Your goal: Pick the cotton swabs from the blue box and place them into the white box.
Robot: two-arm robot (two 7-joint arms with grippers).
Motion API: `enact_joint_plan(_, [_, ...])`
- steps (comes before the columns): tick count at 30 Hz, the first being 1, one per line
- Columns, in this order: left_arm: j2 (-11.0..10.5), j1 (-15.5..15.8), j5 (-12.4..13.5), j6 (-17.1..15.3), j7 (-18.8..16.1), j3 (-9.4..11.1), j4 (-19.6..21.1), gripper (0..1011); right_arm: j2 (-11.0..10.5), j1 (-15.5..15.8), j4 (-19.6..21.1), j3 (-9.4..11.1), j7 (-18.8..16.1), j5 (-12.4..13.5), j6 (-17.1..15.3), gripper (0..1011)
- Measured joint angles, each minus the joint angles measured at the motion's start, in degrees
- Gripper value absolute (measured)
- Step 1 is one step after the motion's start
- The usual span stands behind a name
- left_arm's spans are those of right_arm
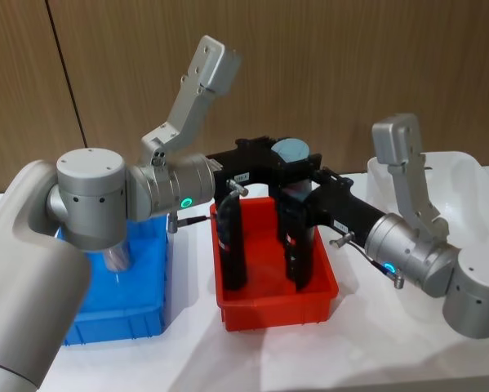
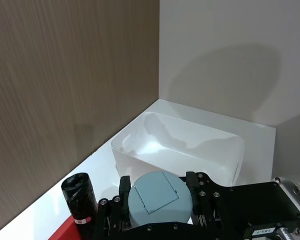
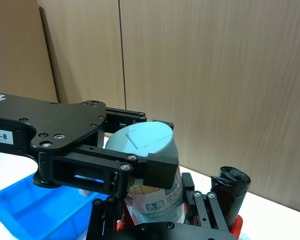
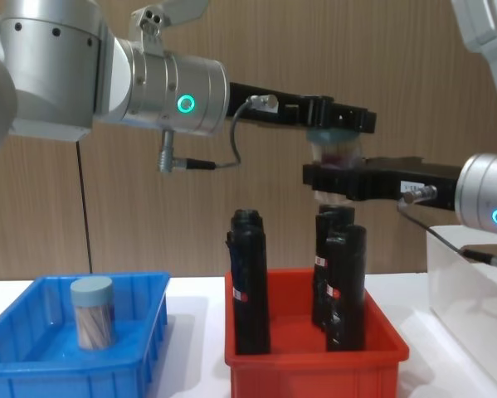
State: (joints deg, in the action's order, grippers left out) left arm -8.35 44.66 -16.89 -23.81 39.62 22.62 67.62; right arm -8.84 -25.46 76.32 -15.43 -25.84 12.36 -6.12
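A: From the head: clear plastic cotton-swab jar with pale blue lid (image 1: 291, 149) aloft over the red plastic bin (image 1: 277, 309); left gripper (image 1: 290, 160) clamped at the lid, right gripper (image 1: 305, 186) closing round the body below.

B: Confirm the right hold first, then ease the left fingers (image 2: 124, 187) off. Carry across to the milky-white plastic box (image 1: 473, 175) by the tabletop's (image 1: 187, 351) right edge.

A: From the left wrist: that box's open inside (image 2: 139, 155), just past the lid. From the right wrist: swab sticks (image 3: 147, 190) through the jar wall. From the chest: another jar (image 4: 92, 311) upright in the bright blue ribbed box (image 4: 32, 352), left edge.
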Motion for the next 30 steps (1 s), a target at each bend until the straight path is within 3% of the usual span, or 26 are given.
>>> enact_joint_plan(8, [0.00,0.00,0.03,0.05,-0.09,-0.08,0.00,673,0.25,-0.85,-1.08,-0.05,-0.85,0.64,0.14,669])
enact_joint_plan(20, [0.00,-0.01,-0.01,-0.02,0.04,0.01,0.00,987,0.33,-1.48,-1.54,-0.06,-1.16,1.42,0.52,668])
enact_joint_plan(30, [0.00,0.00,-0.01,-0.02,0.04,0.00,0.00,1004,0.19,-1.50,-1.53,-0.09,-1.24,1.96,0.76,668])
